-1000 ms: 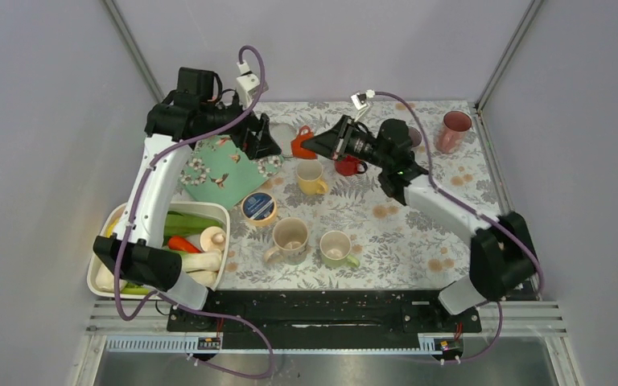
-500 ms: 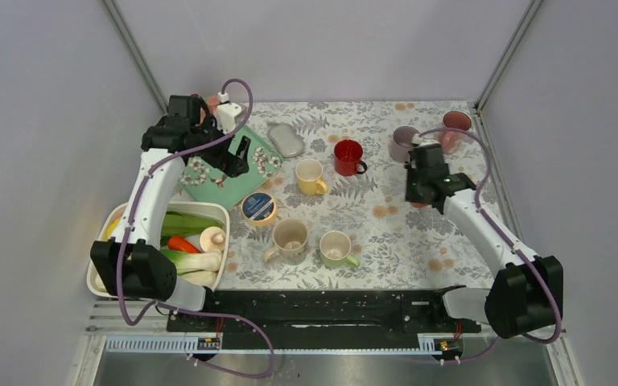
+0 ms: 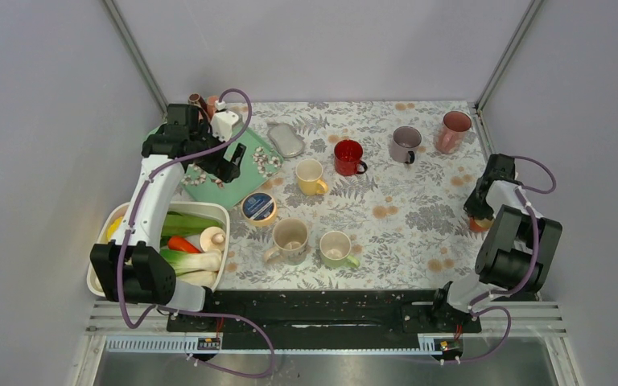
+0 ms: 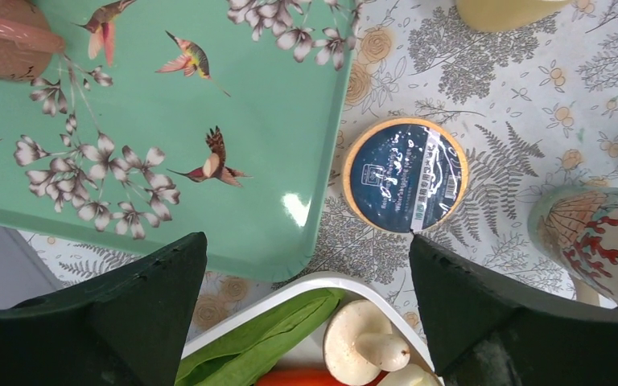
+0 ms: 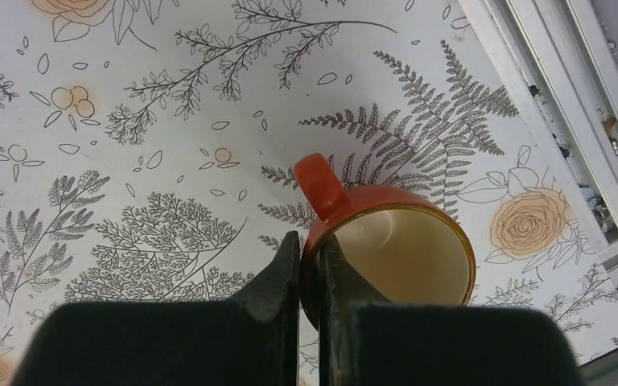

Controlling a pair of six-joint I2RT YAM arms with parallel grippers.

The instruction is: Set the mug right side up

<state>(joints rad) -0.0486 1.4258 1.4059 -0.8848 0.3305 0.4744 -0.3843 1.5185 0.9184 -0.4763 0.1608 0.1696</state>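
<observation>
Swung rightward, right jaws seemingly pinch the orange mug (image 5: 398, 245); left jaws gape empty.

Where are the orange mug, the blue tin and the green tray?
orange mug (image 5: 394, 249): right wrist view, cream inside.
blue tin (image 4: 405, 175): left wrist view, lid's middle.
green tray (image 4: 282, 121): left wrist view, bare green patch.
</observation>
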